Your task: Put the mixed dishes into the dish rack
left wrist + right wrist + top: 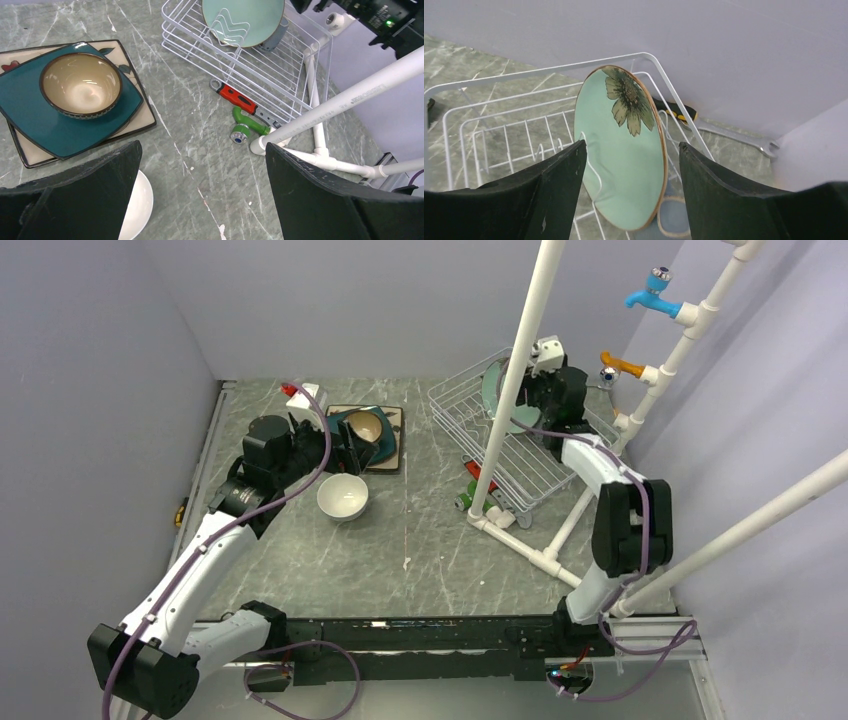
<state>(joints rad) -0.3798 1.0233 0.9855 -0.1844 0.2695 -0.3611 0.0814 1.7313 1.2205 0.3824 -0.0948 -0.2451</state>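
Nearest the right wrist lens, the two black fingers of our right gripper are standing parted, one on each side of the mint-green round plate, and we are judging them clear of its rim rather than pinching it. That plate is standing on edge among the wire tines at the far end of the dish rack, at about 1 o'clock on the table from overhead. We are reading this as the letting-go step. To do it well, we are wanting the jaws wide first, then a pull back along the plate's own plane, so neither finger is tipping it. Our left gripper is hanging wide and empty. In its view, at 10 o'clock, the brown glazed bowl is sitting on the teal square plate, which is lying on the cream square plate, and the white bowl is at 7 o'clock. Only the right wrist view is showing the plate's flower. The left wrist and overhead views are showing the red-handled wrench and green fitting lying just beside the rack. Overhead, the white pipe frame is crossing the plate.
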